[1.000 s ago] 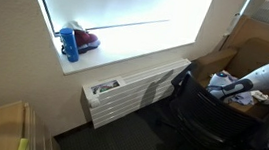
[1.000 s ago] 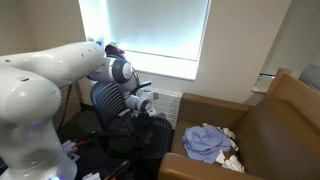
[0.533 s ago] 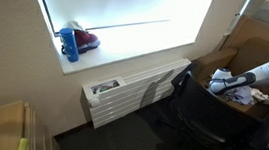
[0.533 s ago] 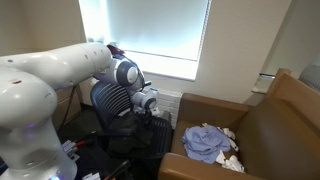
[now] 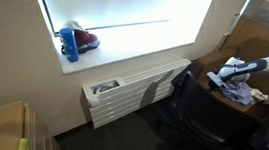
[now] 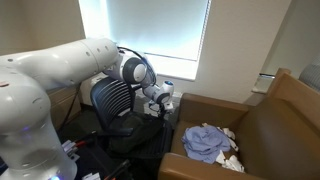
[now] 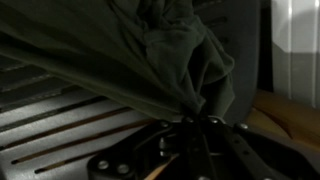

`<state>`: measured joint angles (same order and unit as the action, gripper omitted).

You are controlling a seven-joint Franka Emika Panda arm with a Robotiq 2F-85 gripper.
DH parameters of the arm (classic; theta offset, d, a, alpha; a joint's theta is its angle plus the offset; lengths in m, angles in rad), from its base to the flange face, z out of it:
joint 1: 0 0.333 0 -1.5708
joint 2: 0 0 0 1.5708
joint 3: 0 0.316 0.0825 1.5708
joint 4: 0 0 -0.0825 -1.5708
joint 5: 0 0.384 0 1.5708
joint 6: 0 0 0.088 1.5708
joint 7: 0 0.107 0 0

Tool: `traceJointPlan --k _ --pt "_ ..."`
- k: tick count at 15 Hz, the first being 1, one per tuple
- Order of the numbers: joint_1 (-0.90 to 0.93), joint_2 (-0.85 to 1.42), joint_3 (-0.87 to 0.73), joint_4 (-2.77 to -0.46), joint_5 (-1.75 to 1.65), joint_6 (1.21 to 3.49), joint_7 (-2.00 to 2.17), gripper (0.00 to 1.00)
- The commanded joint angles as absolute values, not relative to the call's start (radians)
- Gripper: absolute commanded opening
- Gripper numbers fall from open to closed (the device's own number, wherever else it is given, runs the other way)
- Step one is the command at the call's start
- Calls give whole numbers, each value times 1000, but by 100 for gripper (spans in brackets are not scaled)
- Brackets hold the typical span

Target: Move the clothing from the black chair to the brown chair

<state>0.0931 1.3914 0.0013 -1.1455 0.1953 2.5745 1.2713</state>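
Wrist view: a dark garment (image 7: 170,60) is seen pinched between the closed fingers of the gripper (image 7: 195,122), with its folds spread across the upper half of the frame. In an exterior view the gripper (image 6: 163,97) is held at centre frame, between the black chair (image 6: 112,100) at left and the brown chair (image 6: 275,120) at right, on whose seat a pile of pale blue clothing (image 6: 207,140) is laid.

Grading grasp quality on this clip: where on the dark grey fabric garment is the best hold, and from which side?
Probably a gathered fold, from above. In the wrist view the dark grey fabric garment bunches to a narrow ridge at the gripper, jaws shut on it, and the limp rest drapes away freely.
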Motion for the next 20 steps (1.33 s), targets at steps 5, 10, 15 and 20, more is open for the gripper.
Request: traceJointPlan --k 5,10,15,20 --pt "143 1085 -158 -1535 254 3023 1424 1" --pt "263 954 -337 -1762 395 3280 1543 1" --pt "382 822 -506 -2010 603 3474 1588 1" --pt "388 802 -583 -2019 656 3462 1631 1"
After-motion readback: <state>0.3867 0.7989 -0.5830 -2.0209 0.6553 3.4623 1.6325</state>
